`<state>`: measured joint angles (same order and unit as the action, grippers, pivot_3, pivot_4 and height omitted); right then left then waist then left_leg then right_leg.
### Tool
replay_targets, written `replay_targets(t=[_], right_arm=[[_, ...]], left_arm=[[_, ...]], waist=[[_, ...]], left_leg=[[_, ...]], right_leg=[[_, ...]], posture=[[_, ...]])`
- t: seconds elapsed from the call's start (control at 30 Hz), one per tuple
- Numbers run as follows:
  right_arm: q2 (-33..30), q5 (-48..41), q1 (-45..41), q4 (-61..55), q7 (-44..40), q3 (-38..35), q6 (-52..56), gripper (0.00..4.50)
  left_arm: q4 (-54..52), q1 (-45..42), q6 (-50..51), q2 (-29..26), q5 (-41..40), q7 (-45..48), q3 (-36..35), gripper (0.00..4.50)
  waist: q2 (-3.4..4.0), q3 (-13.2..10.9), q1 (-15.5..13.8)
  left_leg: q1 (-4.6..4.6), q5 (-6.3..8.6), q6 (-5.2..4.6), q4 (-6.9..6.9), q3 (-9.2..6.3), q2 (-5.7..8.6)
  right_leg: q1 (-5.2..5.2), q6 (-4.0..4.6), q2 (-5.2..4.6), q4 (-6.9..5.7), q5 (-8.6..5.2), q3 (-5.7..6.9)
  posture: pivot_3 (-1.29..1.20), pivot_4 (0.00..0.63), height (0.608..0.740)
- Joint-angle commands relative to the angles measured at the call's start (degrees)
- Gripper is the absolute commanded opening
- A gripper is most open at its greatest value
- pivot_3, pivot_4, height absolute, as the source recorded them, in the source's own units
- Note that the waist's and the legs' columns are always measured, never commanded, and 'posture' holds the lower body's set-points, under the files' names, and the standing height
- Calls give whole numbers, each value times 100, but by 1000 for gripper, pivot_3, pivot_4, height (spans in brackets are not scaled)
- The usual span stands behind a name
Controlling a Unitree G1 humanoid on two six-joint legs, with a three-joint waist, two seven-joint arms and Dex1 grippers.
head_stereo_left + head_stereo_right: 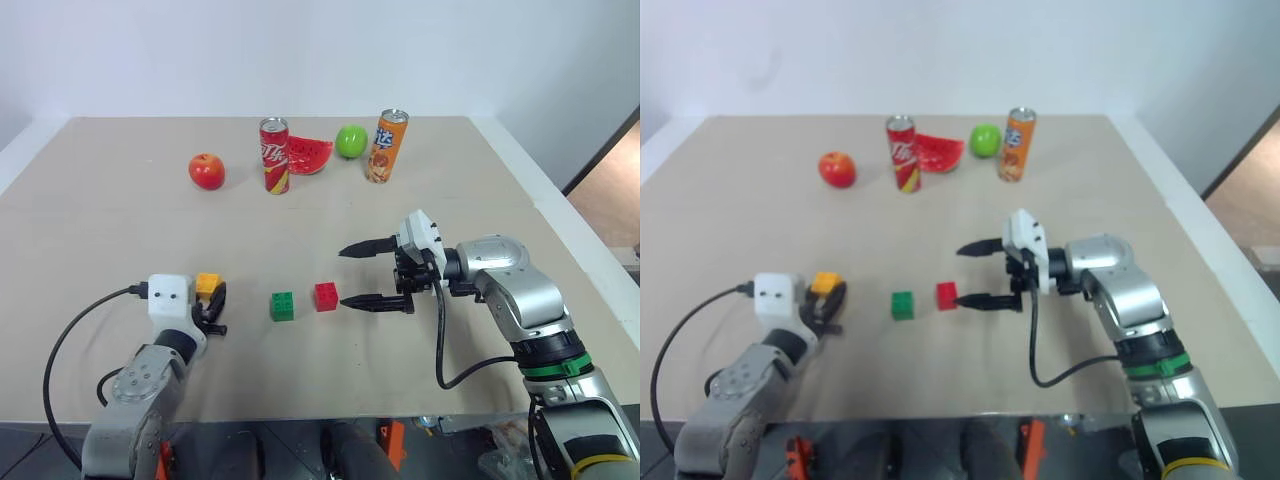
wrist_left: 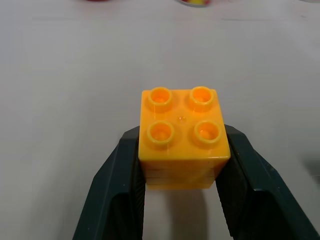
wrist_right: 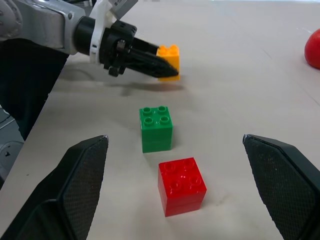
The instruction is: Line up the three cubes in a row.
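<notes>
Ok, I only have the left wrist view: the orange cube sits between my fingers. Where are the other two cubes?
Observer: The green cube and red cube sit side by side on the table, apart, to the right of your left gripper.
Operator: Is the right arm in the way?
Observer: The right gripper hangs just right of the red cube, fingers wide open, holding nothing.
Operator: Anything else nearby?
Observer: Further back stand a red can, an orange can, a watermelon slice and two apples, red and green, all well clear of the cubes.
Operator: Is the orange cube in line with them?
Observer: Roughly; it sits left of the green one, with a wider gap.
</notes>
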<state>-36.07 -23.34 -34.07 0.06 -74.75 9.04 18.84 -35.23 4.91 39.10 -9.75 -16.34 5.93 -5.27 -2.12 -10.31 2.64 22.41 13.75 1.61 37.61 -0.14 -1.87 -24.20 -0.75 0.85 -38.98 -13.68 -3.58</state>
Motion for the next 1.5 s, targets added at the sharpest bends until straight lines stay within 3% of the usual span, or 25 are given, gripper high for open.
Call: replay_targets(t=[0.03,0.33,0.97,1.03,1.1,1.23,1.33,1.5], right_arm=[[-59,-27,-19,-219,23,-144,-74,4500],[-82,-35,21,-251,62,-167,-60,4500],[-86,-47,50,-255,133,-165,-77,4500],[-86,-49,58,-255,136,-165,-81,4500],[-85,-51,63,-253,140,-167,-78,4500],[-79,-55,73,-250,144,-169,-78,4500],[-74,-68,75,-249,138,-172,-75,4500],[-51,-91,29,-198,105,-179,-91,4500]], left_arm=[[-448,-59,287,-8,-96,-35,154,1327],[-597,169,436,-384,45,68,264,1327],[-249,80,343,-304,238,73,283,1327],[-212,55,370,-298,217,102,276,2371],[-191,35,380,-294,214,132,269,2875],[-191,13,373,-305,223,175,257,4322],[-396,79,416,-377,71,338,121,4476],[-846,442,325,-1136,-594,1288,-607,4476]], waist=[[0,0,0],[0,0,-1],[-1,-1,-2],[-1,-1,-3],[-1,-1,-1],[-1,-1,-2],[-1,-1,-1],[-2,-3,10]], left_leg=[[0,0,0,0,0,0],[1,0,0,0,0,1],[1,0,0,0,0,4],[1,0,0,0,-1,4],[1,0,0,0,-1,4],[2,0,0,0,0,4],[2,0,0,0,0,4],[1,0,0,-9,0,-1]], right_leg=[[0,0,0,0,0,0],[0,0,-2,1,-2,0],[0,0,-3,1,-2,0],[0,0,-3,1,-2,1],[0,0,-4,1,-2,0],[0,-1,-4,2,-2,0],[0,-1,-4,2,-2,0],[-5,5,0,2,-6,0]], posture=[[0,150,740],[0,150,740],[0,150,740],[0,150,740],[0,150,740],[0,150,740],[0,150,740],[0,150,740]])
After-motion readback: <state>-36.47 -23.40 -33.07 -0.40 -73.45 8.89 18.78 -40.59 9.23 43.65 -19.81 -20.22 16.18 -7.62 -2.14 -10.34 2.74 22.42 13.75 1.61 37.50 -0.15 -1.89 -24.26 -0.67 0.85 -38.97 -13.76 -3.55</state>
